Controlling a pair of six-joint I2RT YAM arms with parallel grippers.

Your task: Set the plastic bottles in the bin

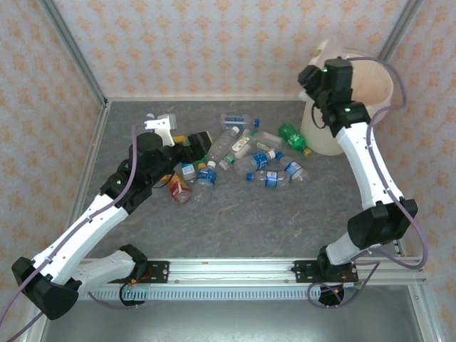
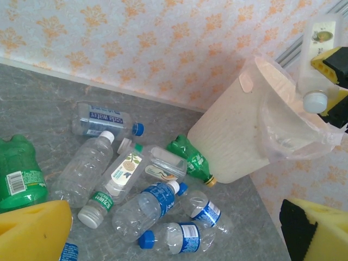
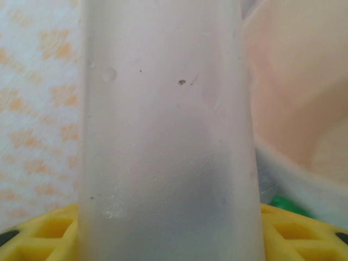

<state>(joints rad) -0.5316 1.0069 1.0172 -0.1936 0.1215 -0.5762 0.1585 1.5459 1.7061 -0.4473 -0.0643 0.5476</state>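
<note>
Held: a frosted clear bottle point(image 3: 163, 136) with a white cap, pinched in the right jaws. In the left wrist view it hangs cap-down at the upper right of the frame, above the bin's rim.
Right side: the right jaws are closed partway on that bottle. Their yellow fingers point(image 3: 38, 239) show on either side of it along the bottom of the right wrist view.
Container: the bin point(image 1: 324, 139) stands upright at the upper right of the top view, cream outside and pinkish inside. A thin liner point(image 2: 288, 138) is draped over its rim.
Heap: the loose bottles point(image 1: 249, 157) lie on their sides at the centre of the top view, mostly clear with blue caps and labels.
Nearest the bin: a green bottle point(image 1: 294, 137) lies just beside its wall.
Left end of heap: an orange-tinted bottle point(image 1: 180, 189) lies low and left of the heap.
Back: one clear bottle point(image 1: 234, 120) lies apart, toward the upper edge of the bench.
Left side: the left jaws are spread wide with nothing between them, over the left end of the heap. Their yellow fingers point(image 2: 32, 234) sit in the lower corners of the left wrist view.
Surface: the bench point(image 1: 235, 221) is grey and marbled.
Surround: wallpaper point(image 1: 214, 43) with an orange floral print.
</note>
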